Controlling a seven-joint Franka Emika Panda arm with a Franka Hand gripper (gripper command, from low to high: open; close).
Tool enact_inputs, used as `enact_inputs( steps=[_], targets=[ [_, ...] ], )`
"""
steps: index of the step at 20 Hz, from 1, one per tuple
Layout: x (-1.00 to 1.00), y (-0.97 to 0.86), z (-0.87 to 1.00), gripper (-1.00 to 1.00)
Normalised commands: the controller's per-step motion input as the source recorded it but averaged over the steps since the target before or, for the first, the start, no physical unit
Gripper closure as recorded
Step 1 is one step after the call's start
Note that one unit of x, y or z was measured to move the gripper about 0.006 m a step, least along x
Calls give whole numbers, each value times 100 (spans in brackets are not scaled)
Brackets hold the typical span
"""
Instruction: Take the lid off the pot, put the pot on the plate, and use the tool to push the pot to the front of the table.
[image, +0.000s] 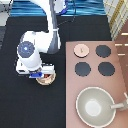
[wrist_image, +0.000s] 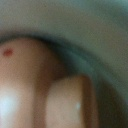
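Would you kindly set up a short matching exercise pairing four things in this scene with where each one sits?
Things:
1. lid
2. pot
3. grey sink
4. gripper

Places:
A. on the black table, under the robot's hand
B. on the brown stove panel, at its upper-left burner spot in the exterior view
C. low over the pot, at its left edge
D. at the exterior view's bottom right

Pairs: 1-B, 2-A, 3-D, 4-C
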Motion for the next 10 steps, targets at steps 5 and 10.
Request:
enact_inputs(
  steps=[5, 10],
  targets=[
    [-49, 3, 83, -100],
    [-60, -16, 79, -100]
  ],
)
